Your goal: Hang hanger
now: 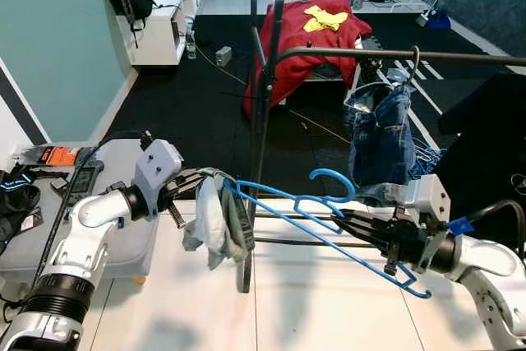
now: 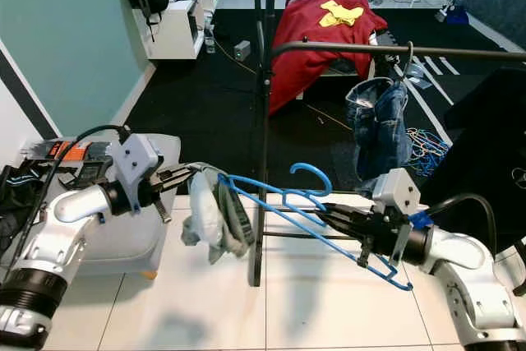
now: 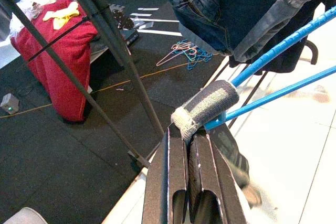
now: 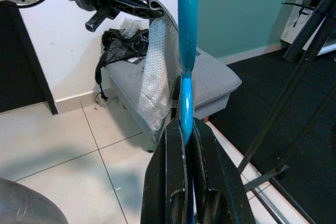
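1. Right hand (image 1: 349,221) pinches the blue hanger (image 1: 316,218) near its hook, below the rack rail (image 1: 394,56).
2. Left hand (image 1: 197,180) pinches the grey garment (image 1: 215,221) draped over the hanger's far end.
3. Jeans (image 1: 380,133) hang just beyond the right hand; white floor tiles (image 1: 312,310) lie open beneath both.

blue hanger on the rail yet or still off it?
Off. The blue hanger is held in the right pincer, the grey garment in the left pincer, the hanger's hook below the rail.

Home room, bedroom-like: bed (image 1: 316,39) with red cover far centre, clothes rack (image 1: 271,104) holding jeans (image 1: 380,133), white shelf (image 1: 160,26) far left, grey ottoman (image 1: 123,228) near left.
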You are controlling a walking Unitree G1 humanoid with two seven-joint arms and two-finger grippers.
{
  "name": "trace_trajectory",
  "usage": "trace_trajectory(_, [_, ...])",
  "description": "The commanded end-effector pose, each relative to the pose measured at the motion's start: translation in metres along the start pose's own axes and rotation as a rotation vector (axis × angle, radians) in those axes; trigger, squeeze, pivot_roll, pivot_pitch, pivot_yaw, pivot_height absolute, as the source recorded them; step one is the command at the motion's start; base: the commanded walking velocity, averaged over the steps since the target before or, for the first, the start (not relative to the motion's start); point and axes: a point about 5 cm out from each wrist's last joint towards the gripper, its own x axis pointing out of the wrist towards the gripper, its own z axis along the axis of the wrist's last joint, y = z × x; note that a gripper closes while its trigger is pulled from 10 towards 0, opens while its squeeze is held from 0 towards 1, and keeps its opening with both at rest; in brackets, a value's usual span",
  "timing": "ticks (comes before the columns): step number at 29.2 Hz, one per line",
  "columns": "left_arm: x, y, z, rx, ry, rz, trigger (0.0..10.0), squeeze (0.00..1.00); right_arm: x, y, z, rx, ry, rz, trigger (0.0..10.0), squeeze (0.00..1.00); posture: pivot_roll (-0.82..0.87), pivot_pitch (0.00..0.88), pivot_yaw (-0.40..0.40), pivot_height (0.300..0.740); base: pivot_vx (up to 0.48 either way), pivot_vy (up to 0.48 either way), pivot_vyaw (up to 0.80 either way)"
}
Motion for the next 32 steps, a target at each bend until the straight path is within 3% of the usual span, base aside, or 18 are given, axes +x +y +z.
trace_trajectory(1, [0.001,-0.003,-0.003,0.000,0.010,-0.016,10.0,0.00,0.000,0.001,0.000,0.004,-0.001,0.011,10.0,0.00,-0.06,0.061,0.026,0.740,0.000,0.000,0.00])
trace_trajectory(11, [0.004,-0.005,0.000,-0.001,-0.003,-0.024,10.0,0.00,0.002,0.004,-0.003,0.026,0.012,0.039,10.0,0.00,-0.06,0.056,0.027,0.740,0.000,0.000,0.00])
trace_trajectory(15, [0.008,-0.009,0.005,-0.019,-0.041,-0.047,10.0,0.00,0.000,0.014,-0.019,0.084,0.105,0.101,10.0,0.00,-0.06,0.055,0.026,0.740,0.000,0.000,0.00])
trace_trajectory(22, [0.010,-0.011,0.005,-0.018,-0.042,-0.053,10.0,0.00,-0.004,0.023,-0.026,0.127,0.152,0.151,10.0,0.00,-0.06,0.061,0.031,0.740,0.000,0.000,0.00])
trace_trajectory(32, [0.010,-0.010,0.005,-0.014,-0.039,-0.054,10.0,0.00,-0.006,0.022,-0.027,0.120,0.159,0.137,10.0,0.00,-0.06,0.064,0.031,0.740,0.000,0.000,0.00])
